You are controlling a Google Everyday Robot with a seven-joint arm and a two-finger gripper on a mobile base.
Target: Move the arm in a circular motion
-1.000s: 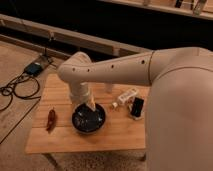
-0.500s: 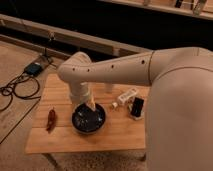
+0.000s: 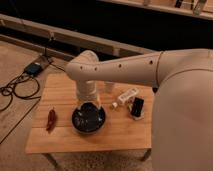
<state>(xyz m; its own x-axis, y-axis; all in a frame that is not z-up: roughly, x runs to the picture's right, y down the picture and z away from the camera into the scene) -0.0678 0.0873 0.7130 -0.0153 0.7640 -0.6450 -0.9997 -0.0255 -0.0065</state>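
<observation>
The arm [image 3: 125, 67] reaches from the robot's bulky body at the right across the far half of the wooden table [image 3: 115, 136]. It bends at a rounded elbow and drops straight down. Its gripper [image 3: 96, 103] hangs just above the far rim of a dark bowl [image 3: 75, 120], and it is partly open.

The task's thing is the arm itself, so nothing needs to be taken hold of and the circle is a free sweep in the air. The arm looks thick, rigid and heavy, so it should hold its shape through the motion, but it probably carries momentum if driven fast.

The bowl sits directly beneath the tip and would be knocked by a low pass. A small red object [image 3: 51, 120] lies to the left. A white bottle-like item [image 3: 127, 95] and a dark flat object [image 3: 137, 106] lie to the right, near the wrist. A circle kept above their height looks safest.
</observation>
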